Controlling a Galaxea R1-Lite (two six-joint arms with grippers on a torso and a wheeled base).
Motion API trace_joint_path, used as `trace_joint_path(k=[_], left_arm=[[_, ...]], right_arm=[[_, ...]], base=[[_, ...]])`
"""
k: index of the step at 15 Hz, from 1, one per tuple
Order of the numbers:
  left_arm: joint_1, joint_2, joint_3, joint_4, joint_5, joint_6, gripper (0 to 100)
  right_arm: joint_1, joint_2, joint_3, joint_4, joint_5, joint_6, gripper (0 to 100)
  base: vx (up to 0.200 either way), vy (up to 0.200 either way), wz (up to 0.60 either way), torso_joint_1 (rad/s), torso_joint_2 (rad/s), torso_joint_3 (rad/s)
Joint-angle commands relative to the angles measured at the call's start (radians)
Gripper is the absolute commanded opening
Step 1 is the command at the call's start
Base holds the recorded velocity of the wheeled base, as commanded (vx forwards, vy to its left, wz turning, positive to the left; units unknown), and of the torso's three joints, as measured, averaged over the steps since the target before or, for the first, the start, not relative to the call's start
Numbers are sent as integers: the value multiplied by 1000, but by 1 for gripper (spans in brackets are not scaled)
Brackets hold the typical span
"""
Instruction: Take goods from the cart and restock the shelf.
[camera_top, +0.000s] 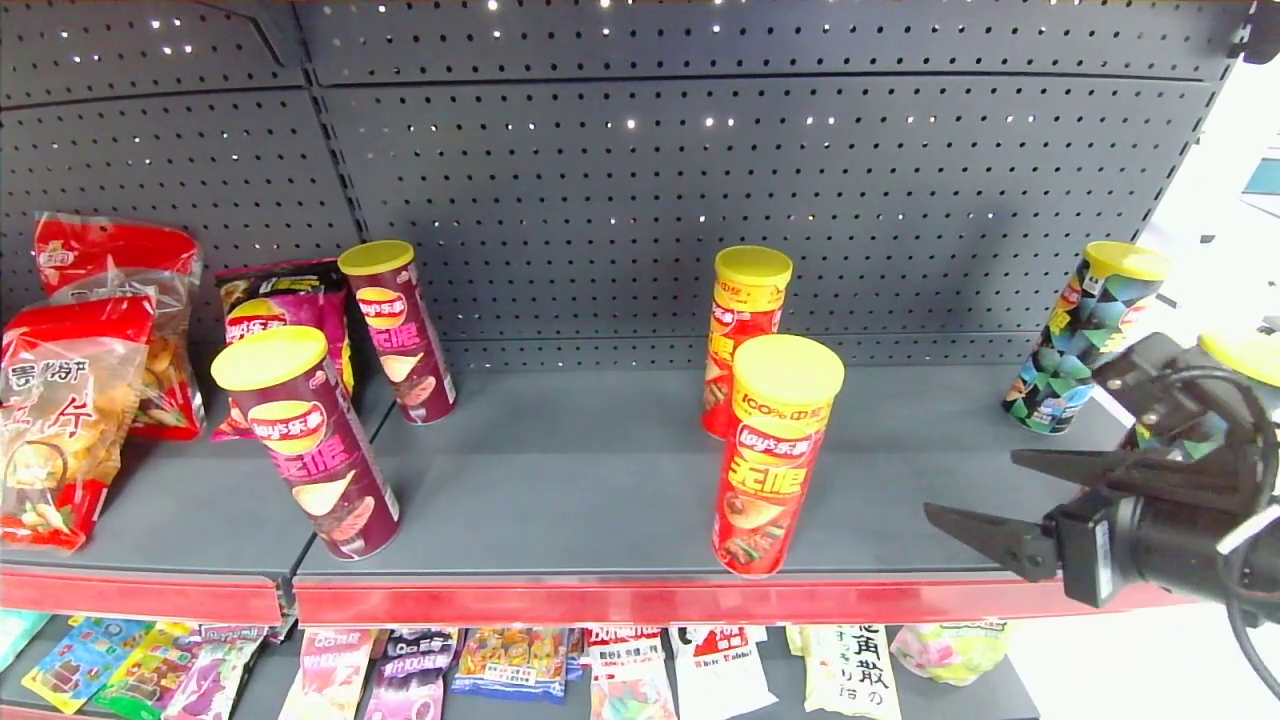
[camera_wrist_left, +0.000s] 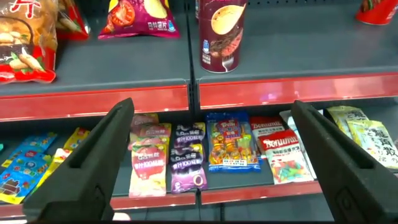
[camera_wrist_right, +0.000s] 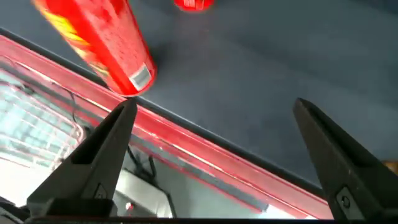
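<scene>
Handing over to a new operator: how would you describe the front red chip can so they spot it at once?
Find the dark grey shelf with the red front strip. Near its middle stand two red cans with yellow lids, one behind the other. Yours is the front can, right at the red edge, unlike its twin further back and the purple cans to the left.

Bright, even light left only faint shadows on the dark grey metal shelf (camera_top: 600, 470). Pinpoints of light glinted through the dark perforated back panel (camera_top: 640, 200). The head view's right edge was blown out white. Lens distortion tilted the purple yellow-lidded cylindrical can (camera_top: 310, 445) outward. A small glare spot sat on the glossy red shelf lip (camera_wrist_left: 270, 98).
</scene>
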Motion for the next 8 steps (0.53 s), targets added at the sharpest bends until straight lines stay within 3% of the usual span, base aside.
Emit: trace_joint_path(k=[1, 8], left_arm=[[0, 4, 0, 0, 0, 0, 100], [0, 4, 0, 2, 0, 0, 100]], right_arm=[[10, 100, -8, 0, -6, -1, 100], [30, 275, -93, 0, -138, -7, 100]], base=[[0, 0, 0, 0, 0, 0], [0, 0, 0, 0, 0, 0]])
